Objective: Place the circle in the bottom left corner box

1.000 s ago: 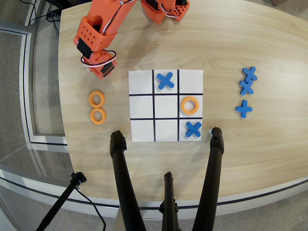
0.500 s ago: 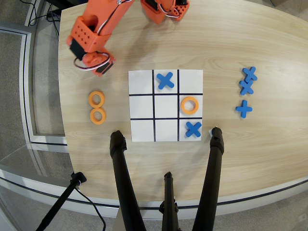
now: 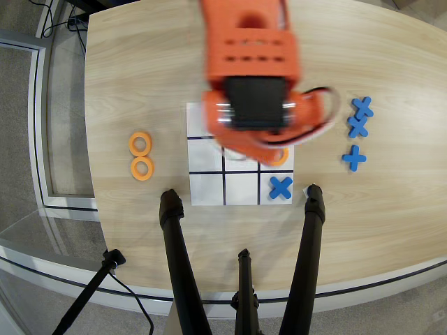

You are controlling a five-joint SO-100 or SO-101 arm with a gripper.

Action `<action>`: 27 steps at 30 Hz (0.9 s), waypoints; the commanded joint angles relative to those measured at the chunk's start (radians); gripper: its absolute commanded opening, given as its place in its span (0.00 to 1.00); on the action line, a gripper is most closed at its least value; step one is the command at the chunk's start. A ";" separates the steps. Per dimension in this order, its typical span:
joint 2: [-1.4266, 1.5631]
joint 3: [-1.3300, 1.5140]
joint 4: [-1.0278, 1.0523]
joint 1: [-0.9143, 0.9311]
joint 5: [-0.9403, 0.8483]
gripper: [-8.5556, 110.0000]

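1. Two orange rings (image 3: 141, 155) are being shown at the left of the overhead view, lying flat on the wooden table (image 3: 140, 70), one just above the other in the picture and touching or nearly so, well apart from the board.

2. The white board (image 3: 207, 185) with black grid lines is being seen in the middle of the table; its upper part is being covered by the arm.

3. The bottom left corner box (image 3: 207, 190), as the view shows it, is lying blank and white, with nothing resting in it.

4. The orange arm (image 3: 248, 49) is being held over the upper and middle cells of the board, blurred, with a black motor block and white cables at its lower end.

5. The gripper (image 3: 255, 143) is being hidden under the arm's own body; its fingers are nearly shut, but whether anything is being held cannot be told.

6. The circle (image 3: 281, 158), an orange ring, is being glimpsed only in part at the arm's lower right edge, over the right-hand middle cell; it is lying on the board.

7. A blue cross (image 3: 281, 187) is lying in the bottom right cell, just below that ring.

8. Three more blue crosses (image 3: 357, 132) are being seen on the table at the right, well clear of the board; the upper two are touching
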 commanded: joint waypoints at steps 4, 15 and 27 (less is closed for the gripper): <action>-0.098 -0.021 -0.146 -0.233 0.120 0.07; -0.161 0.341 -0.403 -0.325 0.147 0.07; -0.110 0.517 -0.466 -0.281 0.141 0.07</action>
